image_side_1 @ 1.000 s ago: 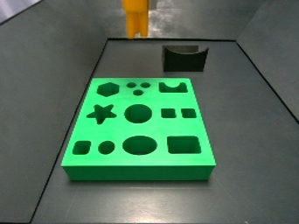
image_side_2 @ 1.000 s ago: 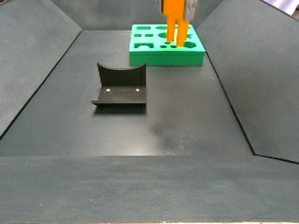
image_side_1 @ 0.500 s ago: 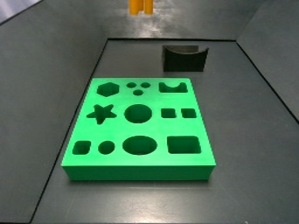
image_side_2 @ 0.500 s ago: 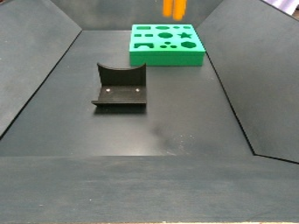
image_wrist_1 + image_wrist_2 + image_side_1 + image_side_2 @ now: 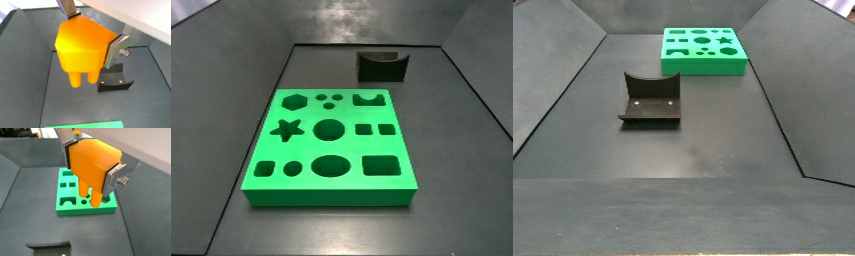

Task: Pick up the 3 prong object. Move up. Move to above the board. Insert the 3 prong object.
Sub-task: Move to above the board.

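Note:
In both wrist views my gripper (image 5: 90, 35) (image 5: 90, 163) is shut on the 3 prong object (image 5: 81, 47) (image 5: 92, 165), an orange peg whose legs hang down free. The silver fingers (image 5: 119, 47) (image 5: 115, 175) clamp its two sides. The green board (image 5: 83, 203) with shaped holes lies below the legs in a wrist view; only its edge (image 5: 87, 124) shows in a wrist view. In both side views the board (image 5: 331, 145) (image 5: 704, 50) lies on the dark floor, and the gripper and peg are out of view above the frame.
The dark fixture (image 5: 381, 66) (image 5: 649, 98) stands on the floor apart from the board; it also shows in both wrist views (image 5: 115, 80) (image 5: 48, 247). Dark sloping walls enclose the floor on the sides.
The gripper has risen with the orange peg: a second ago it hung at the top of both side views, then only its tip showed, and now it is out of frame.

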### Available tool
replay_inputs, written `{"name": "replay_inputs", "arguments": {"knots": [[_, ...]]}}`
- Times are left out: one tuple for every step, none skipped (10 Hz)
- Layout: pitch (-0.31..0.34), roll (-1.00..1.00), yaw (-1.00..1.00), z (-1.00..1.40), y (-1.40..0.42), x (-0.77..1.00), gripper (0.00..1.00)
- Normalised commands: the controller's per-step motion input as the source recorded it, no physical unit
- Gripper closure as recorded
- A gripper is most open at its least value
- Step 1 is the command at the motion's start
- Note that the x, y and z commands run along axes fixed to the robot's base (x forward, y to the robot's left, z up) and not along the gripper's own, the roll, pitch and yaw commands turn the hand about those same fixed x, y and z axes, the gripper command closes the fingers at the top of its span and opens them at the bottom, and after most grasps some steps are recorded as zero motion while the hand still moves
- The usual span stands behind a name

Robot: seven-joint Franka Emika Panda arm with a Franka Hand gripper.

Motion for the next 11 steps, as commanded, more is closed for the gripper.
{"name": "replay_inputs", "arguments": {"knots": [[0.092,-0.06,0.03,0.88,-0.08,0.06,1.0],[0.092,-0.06,0.03,0.77,-0.06,0.05,1.0],[0.093,-0.06,0.03,0.56,-0.04,0.03,1.0],[0.091,-0.06,0.03,0.4,-0.03,0.02,1.0],[0.09,-0.06,0.03,0.19,-0.02,0.01,1.0],[0.05,0.06,1.0,-0.34,-1.0,-0.05,1.0],[0.049,0.07,1.0,-0.34,-1.0,-0.05,1.0],[0.036,0.09,1.0,-0.35,-1.0,-0.04,1.0],[0.037,0.09,1.0,-0.36,-1.0,-0.04,1.0],[0.035,0.09,1.0,-0.36,-1.0,-0.03,1.0],[0.04,0.1,1.0,-0.36,-1.0,-0.01,1.0]]}}
